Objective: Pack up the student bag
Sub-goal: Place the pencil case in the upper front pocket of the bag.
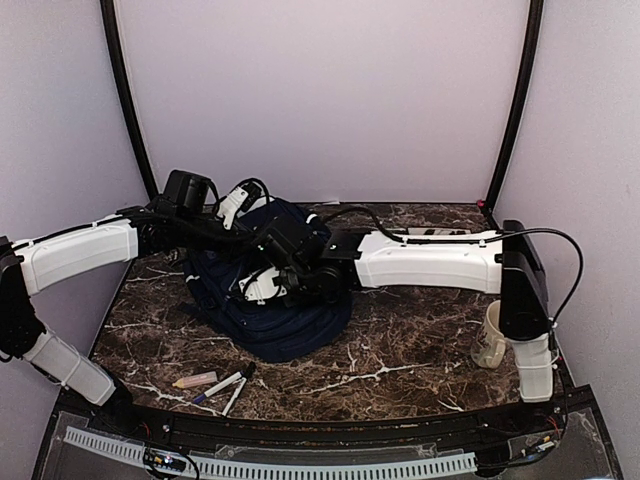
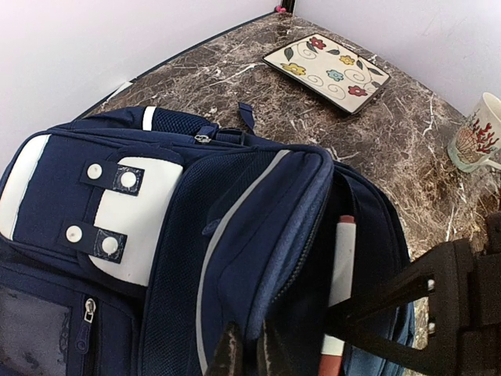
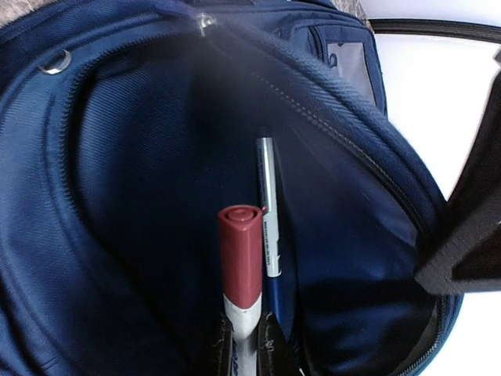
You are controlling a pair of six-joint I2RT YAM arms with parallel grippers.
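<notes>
Counter (image 1: 420, 350): dark marble with white veins; everything sits on it.
Bag (image 1: 285, 330): navy, lying left of centre on the counter, its main pocket gaping open.
Left arm (image 1: 80, 250): reaches in from the left over the bag's far side. The left jaws are pinched shut on the rim of the open pocket.
Right arm (image 1: 430, 262): stretches across from the right. The right jaws are clamped on the marker at the pocket mouth.
Tray (image 2: 327, 72): flowered, lying flat at the far right of the counter, apart from the bag.
Mug (image 2: 476, 133): white with a red print, upright near the right edge.
Marker (image 3: 239, 266): white body and red cap, with the cap end inside the pocket.
Pen (image 3: 268, 227): blue and grey, inside the pocket just beside the marker.
Loose pens (image 1: 228, 384): on the counter at the near left, with a tan stick (image 1: 195, 380) beside them.
</notes>
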